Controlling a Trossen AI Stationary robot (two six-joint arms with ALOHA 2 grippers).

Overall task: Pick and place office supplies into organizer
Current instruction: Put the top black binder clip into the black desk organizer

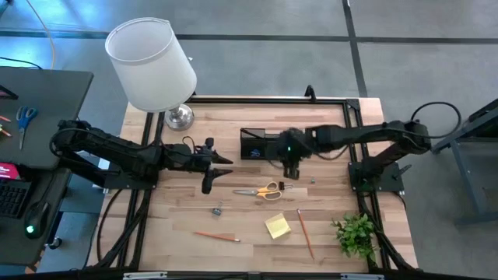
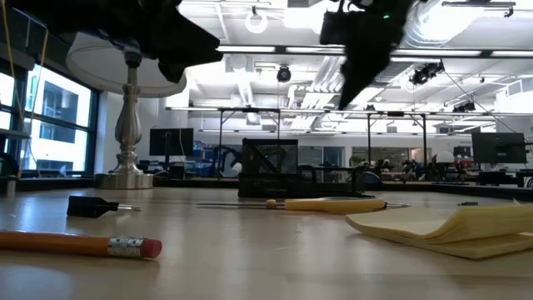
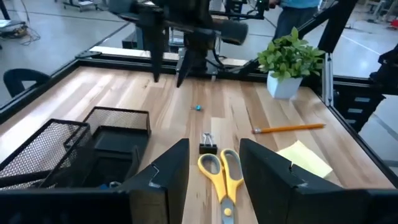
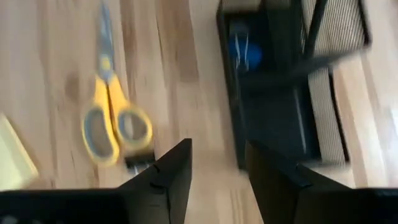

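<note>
The black mesh organizer stands mid-table, with something blue in one compartment. Yellow-handled scissors lie flat on the near side of it, a small black binder clip by their handles. A second clip, the yellow sticky pad, two pencils and a tiny teal push pin lie on the wood. My right gripper hovers open above the organizer's right end and the scissor handles. My left gripper is open, raised left of the scissors, pointing right.
A white-shaded lamp stands at the far left corner, and a small green plant at the near right corner. A black frame rail runs along the table's far edge. Blue-handled scissors lie on a side desk off to the left.
</note>
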